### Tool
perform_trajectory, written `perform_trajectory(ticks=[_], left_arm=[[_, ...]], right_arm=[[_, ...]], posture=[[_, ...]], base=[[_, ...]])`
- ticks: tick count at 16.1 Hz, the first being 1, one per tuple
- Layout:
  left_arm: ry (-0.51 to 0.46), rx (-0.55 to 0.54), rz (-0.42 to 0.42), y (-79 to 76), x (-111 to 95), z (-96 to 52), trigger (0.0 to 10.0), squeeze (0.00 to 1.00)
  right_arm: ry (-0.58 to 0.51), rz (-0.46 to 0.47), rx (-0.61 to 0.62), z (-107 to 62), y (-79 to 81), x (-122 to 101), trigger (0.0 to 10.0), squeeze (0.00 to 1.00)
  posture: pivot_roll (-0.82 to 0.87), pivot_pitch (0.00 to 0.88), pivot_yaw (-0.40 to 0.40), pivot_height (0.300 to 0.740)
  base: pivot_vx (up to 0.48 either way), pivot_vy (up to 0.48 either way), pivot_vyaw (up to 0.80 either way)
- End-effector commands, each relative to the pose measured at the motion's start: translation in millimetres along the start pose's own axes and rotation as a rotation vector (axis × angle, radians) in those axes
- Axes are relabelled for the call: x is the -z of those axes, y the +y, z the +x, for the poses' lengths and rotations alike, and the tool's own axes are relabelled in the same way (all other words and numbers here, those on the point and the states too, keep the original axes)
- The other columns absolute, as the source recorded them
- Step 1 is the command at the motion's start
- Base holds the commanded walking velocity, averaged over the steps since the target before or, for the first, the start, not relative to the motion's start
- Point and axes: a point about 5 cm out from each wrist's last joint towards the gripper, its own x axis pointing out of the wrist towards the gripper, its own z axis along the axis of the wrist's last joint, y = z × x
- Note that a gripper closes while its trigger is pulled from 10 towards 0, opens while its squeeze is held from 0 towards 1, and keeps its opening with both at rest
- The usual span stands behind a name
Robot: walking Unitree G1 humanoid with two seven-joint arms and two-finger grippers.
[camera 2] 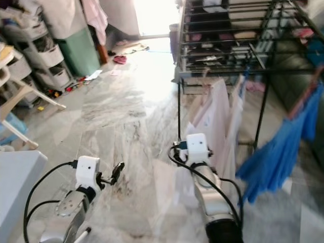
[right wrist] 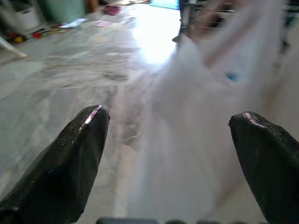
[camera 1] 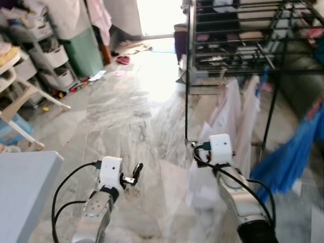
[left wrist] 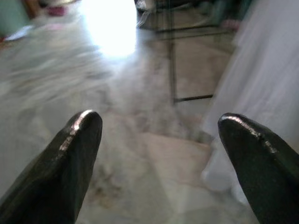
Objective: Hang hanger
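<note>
The left gripper [left wrist: 159, 140] is held low over the marble floor [camera 1: 126, 116] with its two black fingers spread wide apart and nothing between them. The right gripper [right wrist: 168, 140] is likewise spread apart and unloaded, pointing at the hanging white garment [camera 1: 230, 109] just ahead of it. That garment hangs on a hanger [camera 2: 205, 76] from the lower rail of the black metal drying rack [camera 1: 238, 35], and only the hanger's hook and neck can be made out above the cloth. The rack's near leg [camera 1: 187, 106] drops to the floor just beside the right arm. A blue garment [camera 1: 293, 152] hangs at the rack's right side, blurred and cut off by the frame edge. Open floor runs forward between the rack and the left wall, overexposed where daylight enters at the far end. The left side is bounded by stacked storage drawers [camera 1: 48, 55], a green bin [camera 1: 83, 50] and white chair legs [camera 1: 30, 101]. A pale blue tabletop corner [camera 1: 25, 187] borders the left arm. Small items scattered on the far floor are too blurred to identify.
</note>
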Motion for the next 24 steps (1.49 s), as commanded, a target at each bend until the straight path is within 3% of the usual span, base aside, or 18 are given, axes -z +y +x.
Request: perform_trajectory(ticks=[1,5,10,14,24], left_arm=[[0.002,-0.006,0.018,6.0,-1,-1.2,10.0,0.00],[0.006,-0.013,0.038,7.0,3,-4.6,10.0,0.00],[-0.009,-0.012,-0.006,5.7,3,-7.4,10.0,0.00],[-0.051,0.009,-0.021,-1.9,-7,0.2,10.0,0.00],[-0.069,0.009,-0.047,-9.3,-9,6.8,10.0,0.00]], right_arm=[[-0.031,0.008,0.003,-1.0,2.1,-6,10.0,0.00],[0.001,0.003,0.061,-13.4,-10.2,6,10.0,0.00],[0.021,-0.014,0.077,-23.8,-16.2,14,10.0,0.00],[-0.027,-0.048,0.037,-20.4,-4.4,3,10.0,0.00],[-0.039,-0.118,0.075,-13.7,-14.6,-6,10.0,0.00]], posture=[[-0.12,0.000,0.128,0.740],[-0.13,0.000,0.128,0.740],[-0.14,0.000,0.127,0.740],[-0.15,0.000,0.138,0.740],[-0.16,0.000,0.089,0.740]], base=[[0.000,0.379,0.00],[0.000,0.068,0.00],[0.000,0.000,0.00],[0.203,0.000,0.00],[0.326,0.000,0.00]])
